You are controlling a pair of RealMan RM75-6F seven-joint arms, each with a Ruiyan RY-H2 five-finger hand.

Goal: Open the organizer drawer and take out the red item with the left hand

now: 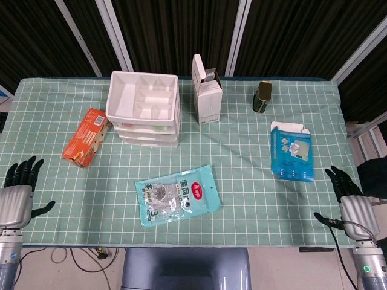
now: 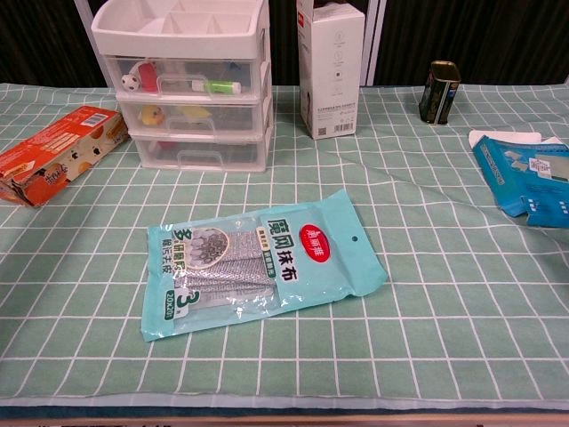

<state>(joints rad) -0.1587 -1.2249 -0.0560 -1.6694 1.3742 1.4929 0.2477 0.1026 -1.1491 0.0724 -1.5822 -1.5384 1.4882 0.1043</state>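
Drawers of the white plastic organizer [image 2: 197,89] are all sitting closed, three of them stacked under an open, divided top tray. The organizer is standing toward the far edge of the bench [image 1: 254,199], left of centre, with its clear drawer fronts facing the near edge. Through the top drawer front, in the chest view, a red item [image 2: 148,69] is showing at the left end, next to a small black-and-white ball; its exact shape is hard to tell behind the plastic. A green and white tube is lying further right in the same drawer, and a yellow shape is showing in the middle drawer.

The left hand [image 1: 18,196] is hovering above the near left corner of the bench, holding nothing, its dark fingers [image 1: 24,170] spreading apart and pointing toward the far edge. The right hand [image 1: 354,205] is hovering above the near right corner, likewise empty with fingers apart. Both are well apart from the organizer.

An orange box [image 1: 86,137] is lying just left of the organizer. A teal cloth packet [image 2: 258,260] is lying near the middle of the bench, a white carton [image 1: 206,90] is standing right of the organizer, a dark can [image 1: 262,97] is sitting near the far edge, and a blue box [image 1: 292,152] is lying toward the right edge.
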